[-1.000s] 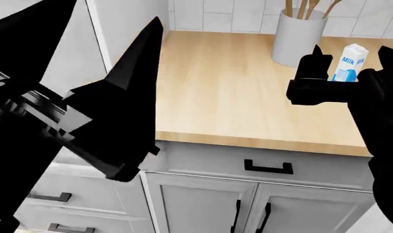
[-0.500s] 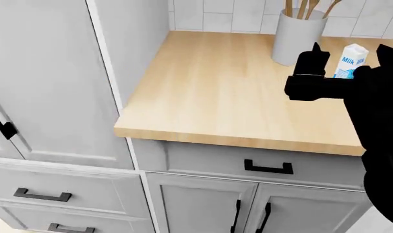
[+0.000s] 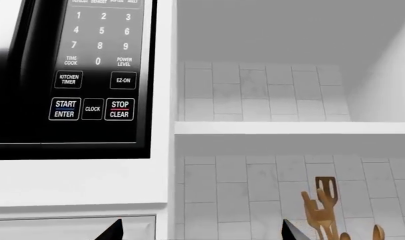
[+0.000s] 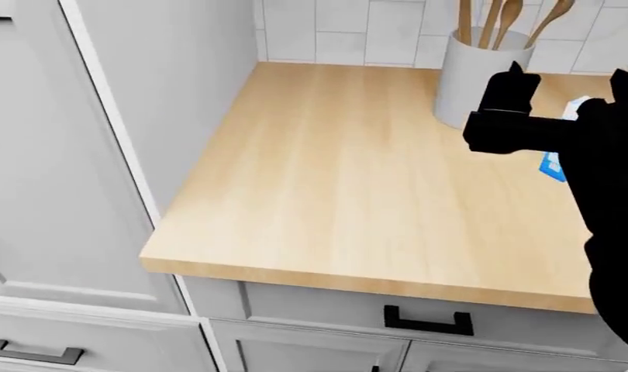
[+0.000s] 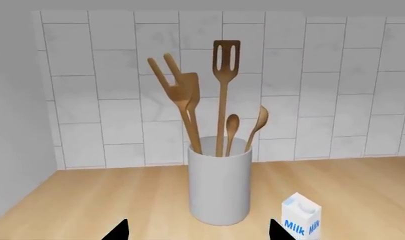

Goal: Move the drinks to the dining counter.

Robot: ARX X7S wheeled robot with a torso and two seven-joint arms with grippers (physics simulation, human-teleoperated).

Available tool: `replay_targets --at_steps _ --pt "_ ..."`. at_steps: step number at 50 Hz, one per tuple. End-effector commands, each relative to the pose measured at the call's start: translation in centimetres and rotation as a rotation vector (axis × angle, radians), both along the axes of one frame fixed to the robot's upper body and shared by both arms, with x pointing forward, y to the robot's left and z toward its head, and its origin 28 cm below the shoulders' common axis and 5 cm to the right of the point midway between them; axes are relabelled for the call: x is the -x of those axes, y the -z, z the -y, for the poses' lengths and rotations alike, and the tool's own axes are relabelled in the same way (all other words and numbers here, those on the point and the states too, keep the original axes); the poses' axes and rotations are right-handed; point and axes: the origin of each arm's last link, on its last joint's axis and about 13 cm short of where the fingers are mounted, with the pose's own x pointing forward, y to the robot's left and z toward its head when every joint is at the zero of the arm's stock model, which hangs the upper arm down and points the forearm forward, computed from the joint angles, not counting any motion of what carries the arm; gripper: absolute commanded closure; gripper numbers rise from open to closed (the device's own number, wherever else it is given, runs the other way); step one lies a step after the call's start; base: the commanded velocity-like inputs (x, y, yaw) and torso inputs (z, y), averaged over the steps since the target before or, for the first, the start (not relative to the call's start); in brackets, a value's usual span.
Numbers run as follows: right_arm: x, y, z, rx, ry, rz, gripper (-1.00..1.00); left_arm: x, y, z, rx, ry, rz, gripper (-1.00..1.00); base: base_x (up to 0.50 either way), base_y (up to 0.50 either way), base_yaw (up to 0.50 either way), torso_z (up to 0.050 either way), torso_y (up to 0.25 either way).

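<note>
Soft, even light fills the room, flat as a render, with no glare or blur anywhere. The right gripper (image 4: pixel 512 116) is pure black, showing no shading. Behind it the utensil pot (image 5: pixel 220 189) throws only a faint shadow onto the pale worktop (image 4: pixel 335 178).

Milk carton (image 5: pixel 300 217): one, small, white with blue panels and blue "Milk" lettering, gable top. Stands upright on the light-wood worktop (image 4: pixel 345 178), just beside the grey-white utensil pot (image 5: pixel 220 182); contact between them cannot be judged. In the head view only a white-and-blue sliver (image 4: pixel 555 164) shows, the rest hidden behind the black right arm (image 4: pixel 604 194). Appears closed and intact.
</note>
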Motion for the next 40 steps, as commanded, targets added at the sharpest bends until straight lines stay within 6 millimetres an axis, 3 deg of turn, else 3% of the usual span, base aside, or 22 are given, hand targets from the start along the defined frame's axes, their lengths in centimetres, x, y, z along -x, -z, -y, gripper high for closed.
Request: replay_targets --at_steps 1,14,30,40 --pt "-0.2 0.0 0.3 0.014 0.059 -0.014 -1.00 0.1 0.1 -0.1 0.002 -0.003 0.001 -1.00 0.00 0.00 0.00 0.000 0.000" --pt "-2.3 0.5 2.7 -0.042 0.317 -0.079 -1.00 -0.1 0.3 -0.1 0.001 -0.002 -0.008 -1.00 0.00 0.00 0.00 0.000 0.000" --pt "-4.4 0.4 2.9 -0.004 0.353 -0.144 -1.00 -0.2 0.4 -0.1 0.004 -0.002 -0.013 -1.00 0.00 0.00 0.00 0.000 0.000" --pt "-4.3 0.9 3.0 0.009 0.350 -0.147 -1.00 -0.3 0.6 -0.1 0.004 0.000 -0.015 -1.00 0.33 0.04 0.00 0.000 0.000"
